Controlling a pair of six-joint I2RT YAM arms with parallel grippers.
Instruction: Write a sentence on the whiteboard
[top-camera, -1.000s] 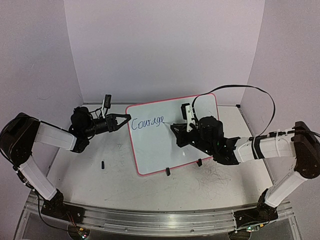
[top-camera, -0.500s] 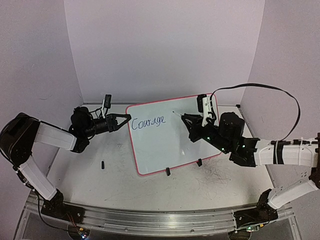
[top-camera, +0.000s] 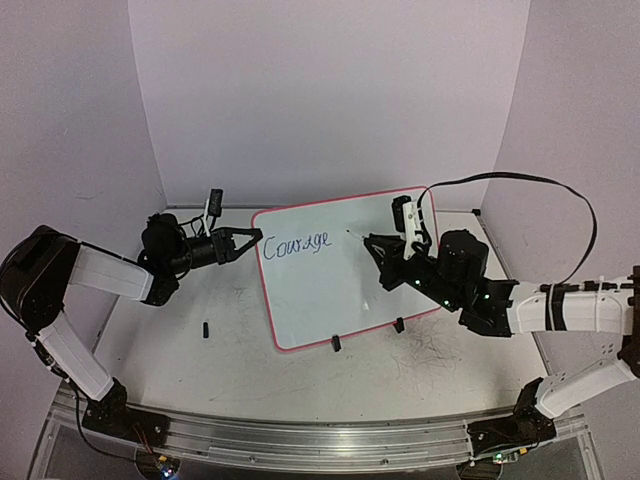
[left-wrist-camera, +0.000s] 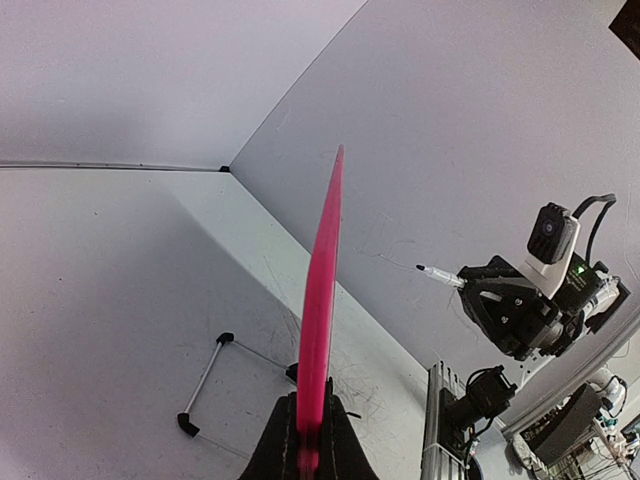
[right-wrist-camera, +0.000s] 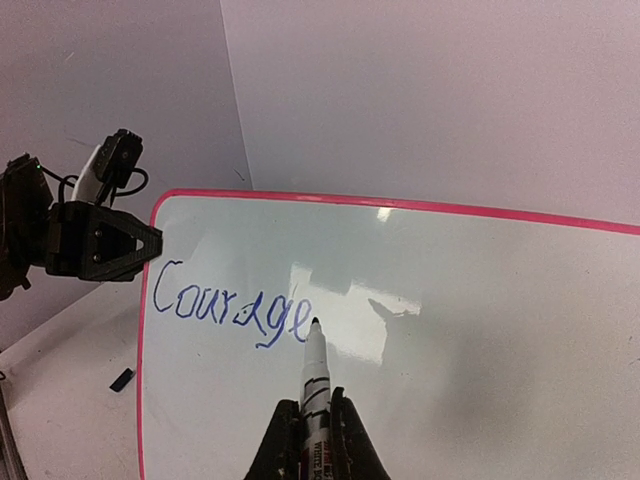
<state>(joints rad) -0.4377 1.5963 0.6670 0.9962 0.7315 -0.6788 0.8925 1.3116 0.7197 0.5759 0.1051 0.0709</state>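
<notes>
The whiteboard (top-camera: 340, 275) with a red-pink rim stands tilted on black clip feet at mid-table. Blue cursive on it reads only "Courage" (top-camera: 296, 243), also in the right wrist view (right-wrist-camera: 228, 307). My left gripper (top-camera: 250, 238) is shut on the board's left rim, seen edge-on as a pink strip (left-wrist-camera: 322, 310) between the jaws in the left wrist view. My right gripper (top-camera: 375, 243) is shut on a white marker (right-wrist-camera: 316, 375). The marker's tip (top-camera: 349, 229) is held off the board, to the right of the word.
A small black cap (top-camera: 205, 328) lies on the scuffed tabletop left of the board. A black cable (top-camera: 520, 185) arcs over the right arm. Purple walls enclose the table at the back and sides. A wire stand (left-wrist-camera: 203, 378) lies behind the board.
My right gripper pulled the marker back from the end of "Courage" to the right and lifted it off the board, then held almost still. The left gripper has not moved.
</notes>
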